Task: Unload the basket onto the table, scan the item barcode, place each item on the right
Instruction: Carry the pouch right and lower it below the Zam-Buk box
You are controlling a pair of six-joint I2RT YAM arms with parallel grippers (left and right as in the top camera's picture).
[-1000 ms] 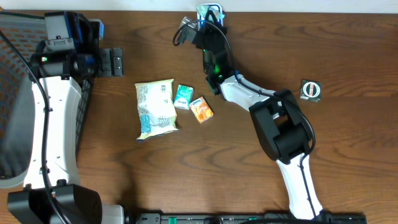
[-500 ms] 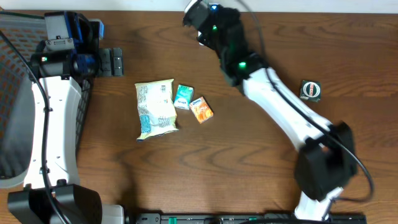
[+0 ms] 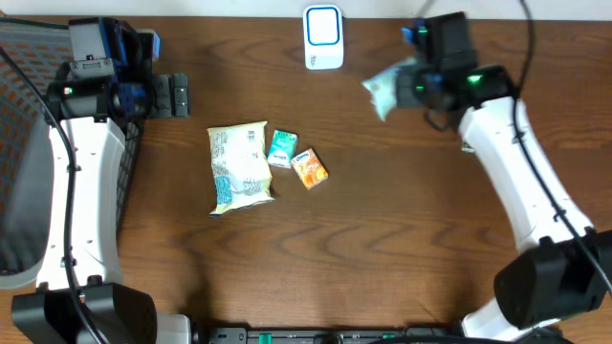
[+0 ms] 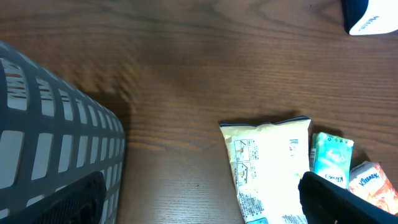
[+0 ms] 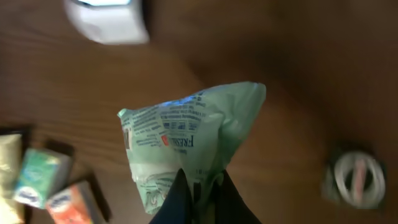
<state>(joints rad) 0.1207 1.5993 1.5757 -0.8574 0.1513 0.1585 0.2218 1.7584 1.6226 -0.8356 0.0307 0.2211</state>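
Black, narrow fingers of the right gripper (image 5: 198, 190) are pinched tight on the lower edge of a pale green packet (image 5: 186, 140). It is thin, crinkled film with small dark print and a folded, pointed top corner. The packet is held up above the table, to the right of the scanner (image 3: 323, 36). The scanner is a white, rounded-rectangle block with a blue-edged face, standing at the far edge.

Past the packet in the right wrist view lie a teal carton (image 5: 34, 177) and an orange carton (image 5: 68, 202), blurred and side by side. Off to the right is a small square object (image 5: 357, 177), too smeared to name. Just beside the cartons lies a cream snack bag (image 3: 239, 167), flat, slightly puffy and crimped at its ends.

The left gripper (image 3: 175, 96) sits well apart at the left, its dark jaws spread wide. It is near a grey plastic basket (image 4: 56, 143) with a slotted wall.

The bag and cartons rest on a dark brown wood-grain table (image 3: 382, 248), smooth and faintly glossy.
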